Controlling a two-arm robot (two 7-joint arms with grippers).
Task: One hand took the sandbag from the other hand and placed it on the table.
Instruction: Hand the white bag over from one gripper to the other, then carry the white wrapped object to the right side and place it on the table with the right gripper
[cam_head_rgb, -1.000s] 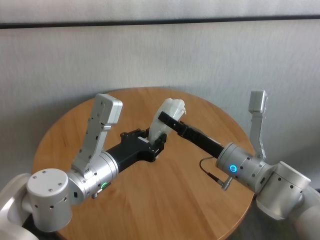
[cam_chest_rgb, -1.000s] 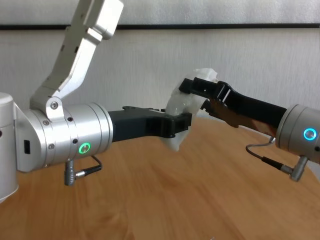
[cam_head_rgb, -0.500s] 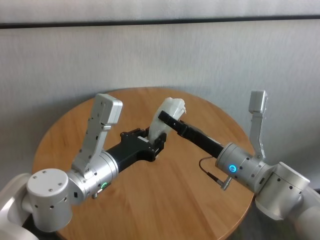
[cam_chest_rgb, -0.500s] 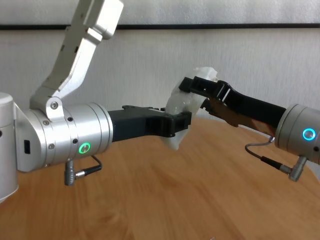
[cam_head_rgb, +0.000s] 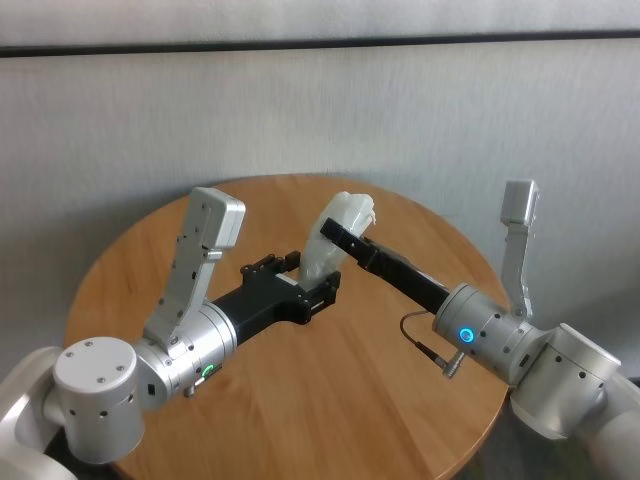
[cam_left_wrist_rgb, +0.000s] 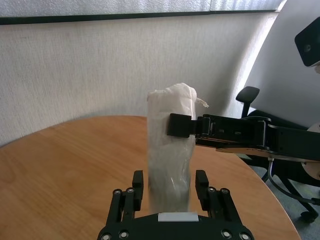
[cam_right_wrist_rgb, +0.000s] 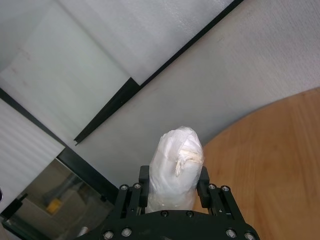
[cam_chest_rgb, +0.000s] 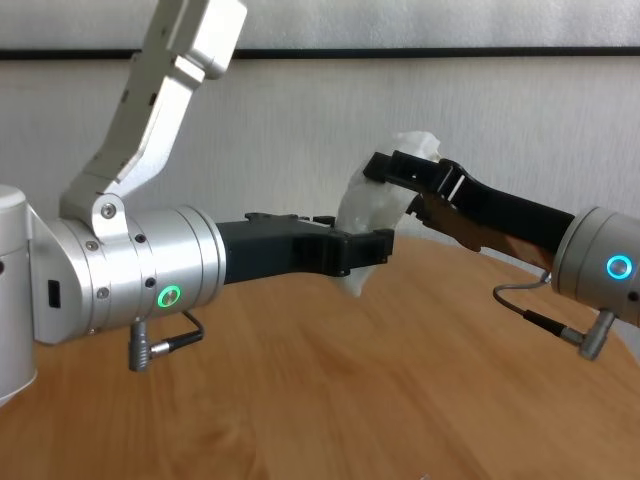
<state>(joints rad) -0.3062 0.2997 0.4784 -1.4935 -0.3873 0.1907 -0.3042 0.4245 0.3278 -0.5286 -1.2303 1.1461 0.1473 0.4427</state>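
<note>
The white sandbag (cam_head_rgb: 340, 228) stands upright in the air above the round wooden table (cam_head_rgb: 330, 400). My right gripper (cam_head_rgb: 338, 226), on the blue-ringed wrist, is shut on the bag's upper part; the right wrist view shows its fingers (cam_right_wrist_rgb: 144, 176) pressed to both sides of the bag (cam_right_wrist_rgb: 177, 160). My left gripper (cam_head_rgb: 312, 275), on the green-ringed wrist, is open around the bag's lower end. In the left wrist view its fingers (cam_left_wrist_rgb: 138, 180) stand slightly apart from the bag (cam_left_wrist_rgb: 170, 150). In the chest view the bag (cam_chest_rgb: 375, 205) sits between both grippers.
A grey wall runs behind the table. An office chair (cam_left_wrist_rgb: 250, 95) stands beyond the table's right edge. A cable loop (cam_head_rgb: 425, 350) hangs from the right wrist. Both arms' upper links rise at either side of the table.
My left gripper's fingers have spread apart off the sandbag. My right gripper, still shut on it, has hardly moved.
</note>
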